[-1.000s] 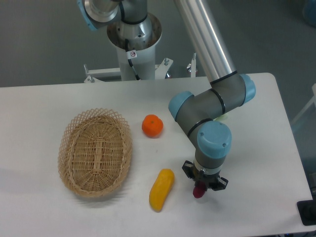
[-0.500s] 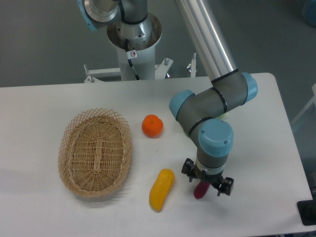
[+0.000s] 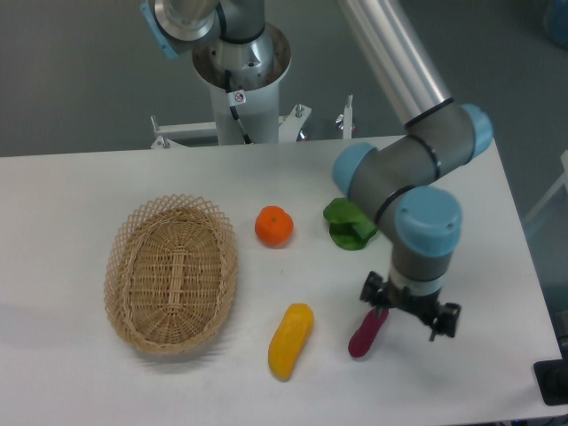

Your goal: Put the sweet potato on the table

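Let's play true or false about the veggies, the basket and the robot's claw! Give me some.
1. The sweet potato lies on the table. True.
2. The claw is squeezing the sweet potato. False: it is open, up and to the right of it.
3. The orange fruit sits inside the basket. False: it sits on the table beside the basket, which holds nothing.
4. The yellow vegetable lies left of the sweet potato. True.
5. A green thing lies near the arm. True.

Sweet potato point(image 3: 367, 333) smooth; table point(image 3: 80, 186) matt white; basket point(image 3: 171, 272) woven, probably wicker.
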Action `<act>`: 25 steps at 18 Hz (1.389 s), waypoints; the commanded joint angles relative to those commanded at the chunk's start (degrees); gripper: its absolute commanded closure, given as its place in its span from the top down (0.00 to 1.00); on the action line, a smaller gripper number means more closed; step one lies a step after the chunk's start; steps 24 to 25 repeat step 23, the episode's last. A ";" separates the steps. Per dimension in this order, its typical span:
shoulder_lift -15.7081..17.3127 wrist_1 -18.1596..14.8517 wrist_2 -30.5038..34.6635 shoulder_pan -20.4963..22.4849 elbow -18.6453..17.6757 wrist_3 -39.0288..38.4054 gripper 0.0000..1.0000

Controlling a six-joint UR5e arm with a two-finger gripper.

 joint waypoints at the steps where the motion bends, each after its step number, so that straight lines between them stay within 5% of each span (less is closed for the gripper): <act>1: 0.26 -0.96 0.00 0.61 0.00 2.81 1.00; 12: 2.64 -5.19 0.35 5.37 -0.17 20.84 1.00; 25: 3.17 -4.84 0.53 5.28 -0.79 20.94 1.00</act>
